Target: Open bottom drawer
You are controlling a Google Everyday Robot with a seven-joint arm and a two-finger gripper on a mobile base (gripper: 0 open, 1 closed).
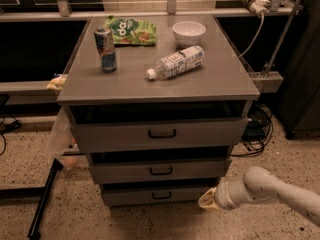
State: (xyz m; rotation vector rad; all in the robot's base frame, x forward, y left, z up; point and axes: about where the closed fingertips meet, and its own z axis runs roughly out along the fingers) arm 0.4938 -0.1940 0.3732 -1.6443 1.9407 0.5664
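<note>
The bottom drawer [150,195] is the lowest and smallest-looking grey front of the cabinet, with a small black bar handle [161,196]. It stands slightly out from the cabinet, like the two drawers above it. My gripper [206,201] comes in low from the right on a white arm [270,189], its yellowish tip close to the drawer's right end, right of the handle.
On the grey cabinet top [220,79] stand a can [105,49], a green chip bag [131,31], a white bowl [189,32] and a lying plastic bottle [176,62]. Cables [256,129] hang at the right. A black bar [42,201] leans at the left on the speckled floor.
</note>
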